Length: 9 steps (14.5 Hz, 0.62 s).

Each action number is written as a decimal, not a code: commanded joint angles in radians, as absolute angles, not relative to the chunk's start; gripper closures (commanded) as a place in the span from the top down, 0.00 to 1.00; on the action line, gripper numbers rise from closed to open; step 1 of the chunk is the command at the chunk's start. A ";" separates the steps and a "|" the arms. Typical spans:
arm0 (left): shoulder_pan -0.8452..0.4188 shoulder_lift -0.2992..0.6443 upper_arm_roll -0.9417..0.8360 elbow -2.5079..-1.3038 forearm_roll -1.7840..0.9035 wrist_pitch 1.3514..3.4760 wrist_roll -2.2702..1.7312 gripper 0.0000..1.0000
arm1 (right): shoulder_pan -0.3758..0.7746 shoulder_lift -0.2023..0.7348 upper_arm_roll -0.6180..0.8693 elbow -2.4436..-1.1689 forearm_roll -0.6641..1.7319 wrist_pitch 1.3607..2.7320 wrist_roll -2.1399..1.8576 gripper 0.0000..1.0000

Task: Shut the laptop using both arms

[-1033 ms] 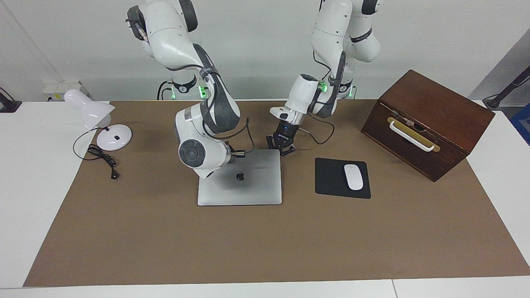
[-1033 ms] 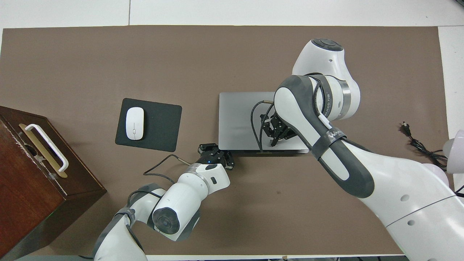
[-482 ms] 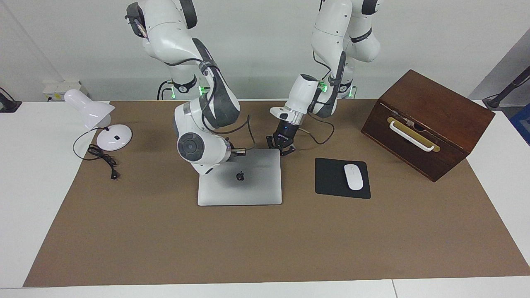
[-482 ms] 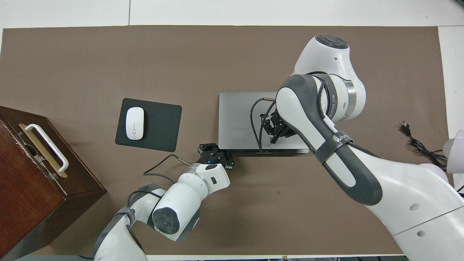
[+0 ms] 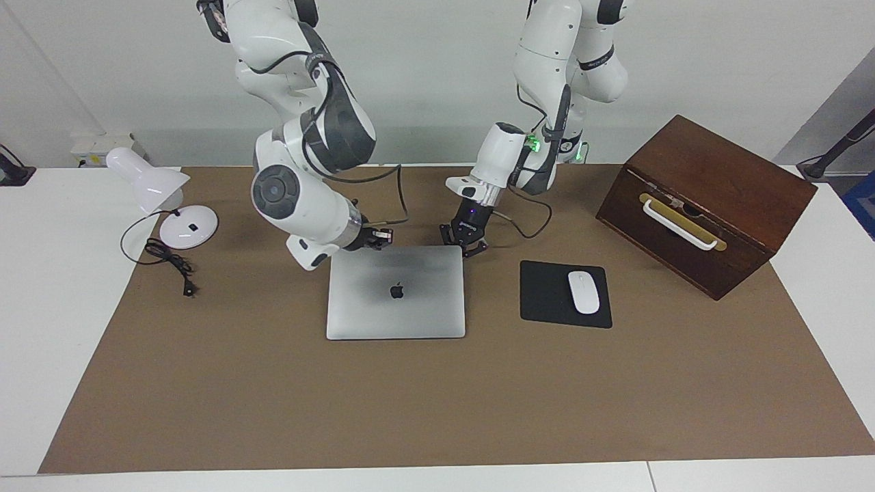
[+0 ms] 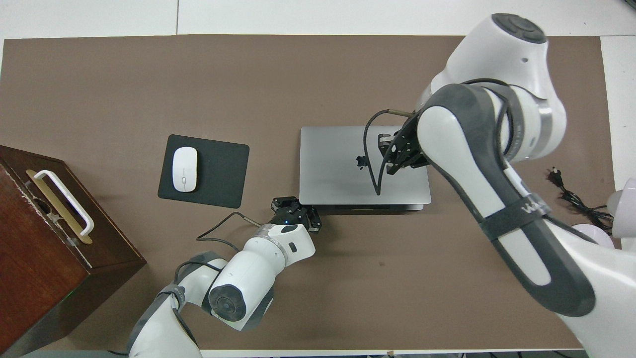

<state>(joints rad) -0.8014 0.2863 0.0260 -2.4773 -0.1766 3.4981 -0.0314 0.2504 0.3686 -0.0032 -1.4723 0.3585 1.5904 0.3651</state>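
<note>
The silver-grey laptop (image 5: 410, 307) lies shut and flat on the brown mat, its lid with the dark apple logo facing up; it also shows in the overhead view (image 6: 333, 174). My right gripper (image 5: 374, 237) hangs a little above the lid, toward the right arm's end of it, and it also shows in the overhead view (image 6: 393, 155). My left gripper (image 5: 463, 247) is low at the laptop's corner that is nearest the robots, on the left arm's side, with its fingers apart and empty; it also shows in the overhead view (image 6: 294, 210).
A black mouse pad (image 5: 540, 294) with a white mouse (image 5: 584, 292) lies beside the laptop toward the left arm's end. A dark wooden box (image 5: 704, 205) with a white handle stands past it. A white desk lamp (image 5: 154, 188) and its cord (image 5: 167, 260) are at the right arm's end.
My right arm has lifted off the lid and swung up and toward its own end, uncovering the logo. The laptop stays shut. The left arm has not moved.
</note>
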 commanded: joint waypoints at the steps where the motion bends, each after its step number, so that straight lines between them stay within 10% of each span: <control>1: -0.764 0.339 0.037 -2.488 -0.175 3.464 -0.031 0.00 | 0.200 0.318 -0.012 -1.434 0.298 1.556 0.312 0.00; 9: -0.746 0.181 0.037 -2.506 -0.175 3.234 -0.034 0.00 | 0.071 0.264 -0.011 -1.287 0.040 1.440 0.003 0.00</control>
